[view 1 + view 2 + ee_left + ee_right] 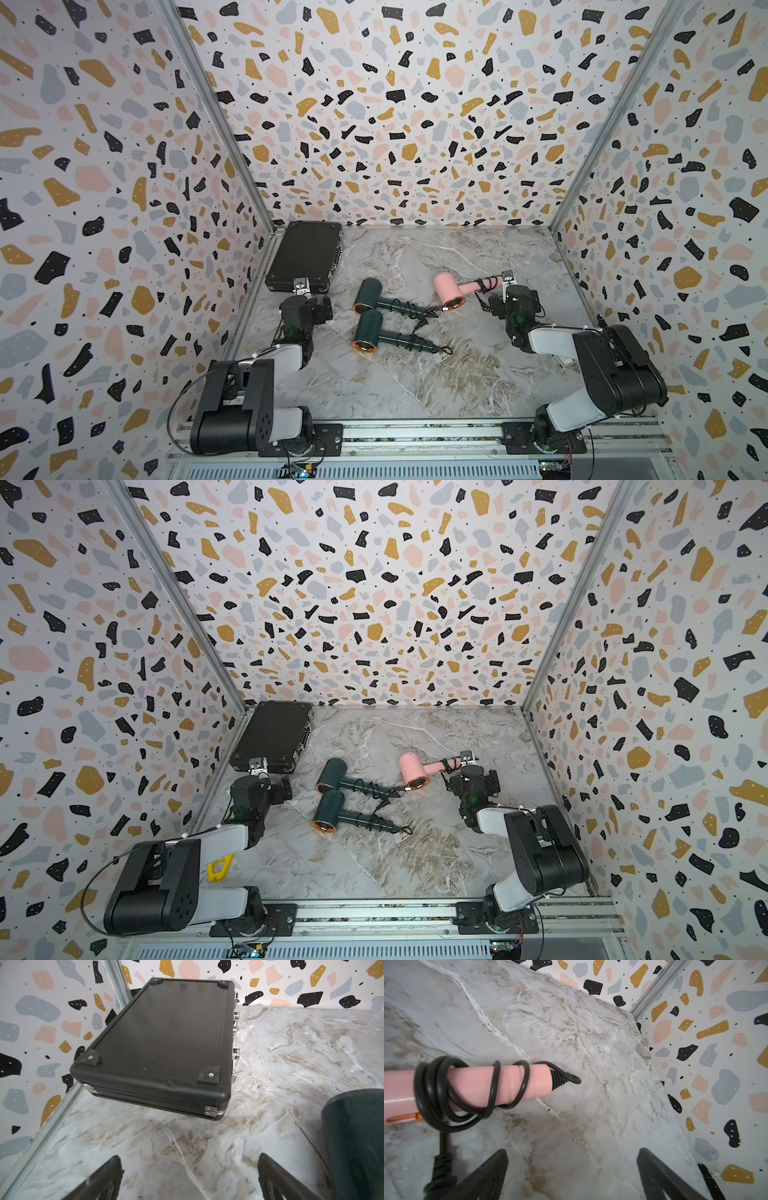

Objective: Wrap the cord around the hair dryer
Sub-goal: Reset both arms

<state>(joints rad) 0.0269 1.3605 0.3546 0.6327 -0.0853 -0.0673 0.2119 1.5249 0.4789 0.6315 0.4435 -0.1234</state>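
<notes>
A pink hair dryer [446,286] [411,769] lies at the right middle of the marble table. Its black cord [486,284] [436,1093] is coiled in several loops around the pink handle [508,1082], and the plug [440,1169] lies on the table beside one finger. My right gripper [506,284] [572,1150] is open just off the handle's end, with nothing between its fingers. Two dark green hair dryers [368,293] [368,332] lie mid-table, each with its cord wound on the handle. My left gripper [301,286] [189,1157] is open and empty, beside a green dryer [353,1136].
A shut black case [305,255] [166,1032] lies flat in the back left corner, just ahead of my left gripper. Patterned walls close in the table on three sides. A yellow piece [220,868] shows under the left arm.
</notes>
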